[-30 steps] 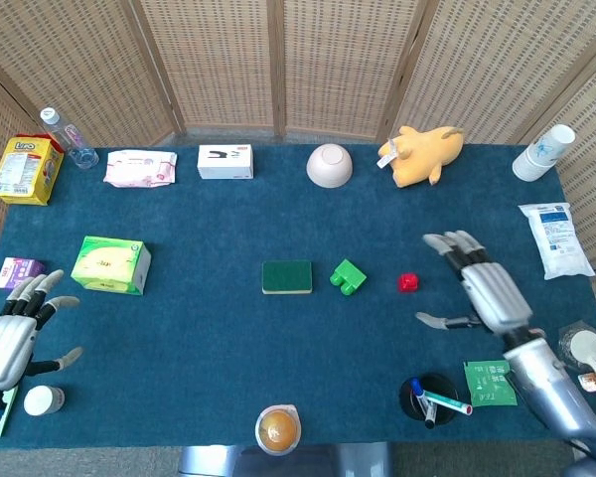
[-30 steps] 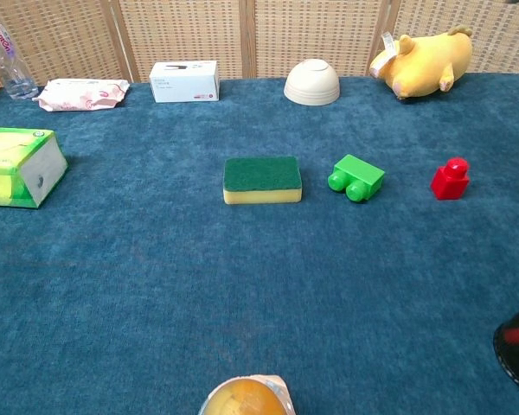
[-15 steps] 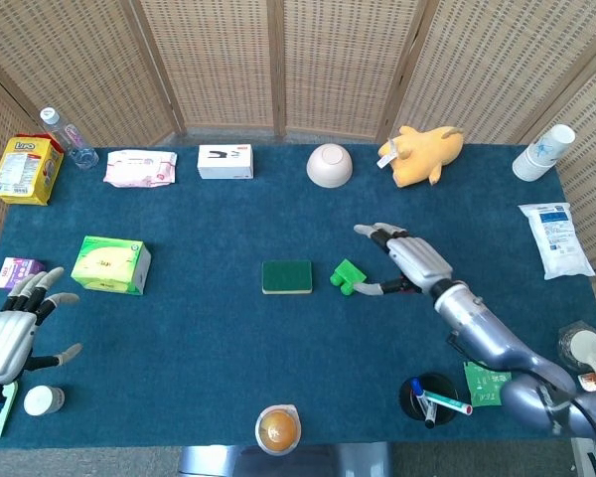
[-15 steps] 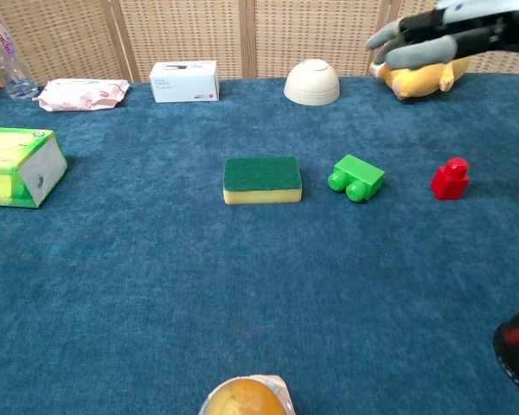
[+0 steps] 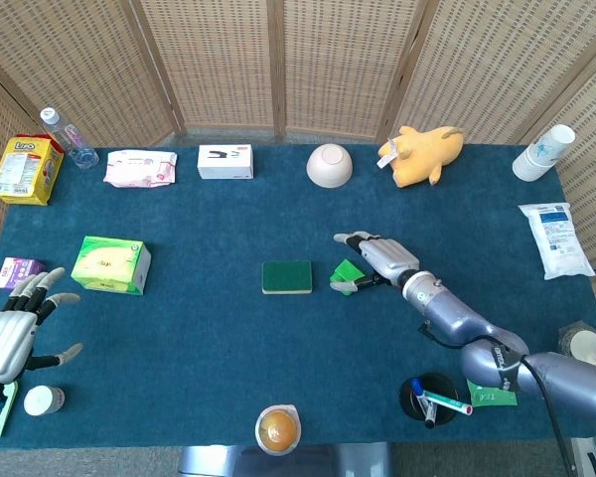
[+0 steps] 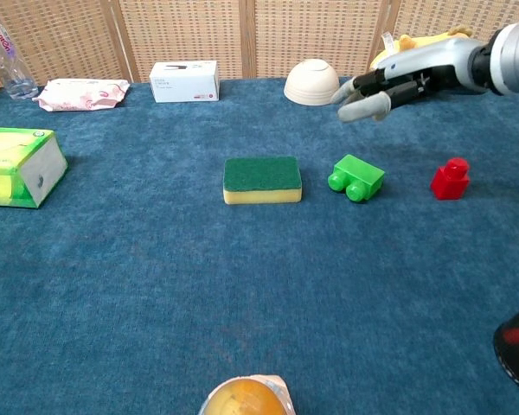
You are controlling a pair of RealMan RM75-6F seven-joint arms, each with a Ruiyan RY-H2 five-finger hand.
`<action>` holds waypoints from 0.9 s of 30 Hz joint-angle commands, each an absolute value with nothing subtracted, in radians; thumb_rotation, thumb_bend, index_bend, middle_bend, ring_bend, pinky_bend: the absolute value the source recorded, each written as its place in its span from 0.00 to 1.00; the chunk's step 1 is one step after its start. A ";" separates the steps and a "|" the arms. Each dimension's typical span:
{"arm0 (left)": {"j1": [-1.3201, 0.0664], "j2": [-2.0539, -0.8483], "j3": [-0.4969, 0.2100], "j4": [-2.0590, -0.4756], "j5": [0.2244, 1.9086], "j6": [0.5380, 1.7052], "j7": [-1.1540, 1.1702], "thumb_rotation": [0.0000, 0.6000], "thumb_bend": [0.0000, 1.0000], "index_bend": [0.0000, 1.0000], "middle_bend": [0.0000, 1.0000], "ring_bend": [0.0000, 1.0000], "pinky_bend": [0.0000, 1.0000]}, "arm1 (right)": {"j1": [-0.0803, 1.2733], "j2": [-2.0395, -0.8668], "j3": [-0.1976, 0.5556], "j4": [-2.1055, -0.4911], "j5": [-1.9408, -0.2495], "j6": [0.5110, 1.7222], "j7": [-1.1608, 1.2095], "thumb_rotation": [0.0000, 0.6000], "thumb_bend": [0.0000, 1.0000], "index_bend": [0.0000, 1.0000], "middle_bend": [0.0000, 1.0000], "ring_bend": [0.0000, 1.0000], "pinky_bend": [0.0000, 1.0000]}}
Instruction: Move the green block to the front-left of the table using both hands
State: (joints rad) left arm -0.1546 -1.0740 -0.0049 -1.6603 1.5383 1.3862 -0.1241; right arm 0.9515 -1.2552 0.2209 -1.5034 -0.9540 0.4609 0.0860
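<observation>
**Green block sits mid-table, our right hand above it**

Green block (image 6: pixel 356 177): one of them, lying on the blue table (image 6: pixel 156 285) just right of the single green-topped sponge (image 6: pixel 261 178), with one red block (image 6: pixel 450 179) further right. We count one white bowl (image 5: pixel 330 165) upside down at the back, one yellow plush toy (image 5: pixel 422 154), one white box (image 5: pixel 224 161), one water bottle (image 5: pixel 68 138) and one green tissue box (image 5: pixel 111 264).

Our right hand (image 6: pixel 396 79) now hovers over the green block with fingers spread and nothing in them; the chest view shows clear air between it and the block. Half a second ago it was further right and higher, and a second ago it was well to the right, past the red block. Our left hand (image 5: pixel 12 333) has stayed at the near-left edge, fingers apart, holding nothing. The green block has not moved.

Containers: a black cup (image 5: pixel 429 398) near the front right holds markers, and a small tub (image 5: pixel 277 429) at the front edge shows something orange inside. A stack of paper cups (image 5: pixel 542 153) lies at the back right.
</observation>
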 commanded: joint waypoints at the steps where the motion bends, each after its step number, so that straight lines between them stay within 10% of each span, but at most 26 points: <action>1: -0.155 -1.073 -0.004 -1.661 1.538 1.386 -0.123 0.93 0.23 0.29 0.05 0.00 0.00 | 0.974 -1.276 0.194 -1.474 -0.923 0.440 0.065 0.38 0.19 0.00 0.13 0.00 0.15; 27: -0.153 -1.064 0.003 -1.673 1.541 1.388 -0.131 0.93 0.23 0.29 0.05 0.00 0.00 | 0.988 -1.280 0.101 -1.483 -0.904 0.416 0.055 0.38 0.20 0.01 0.15 0.09 0.17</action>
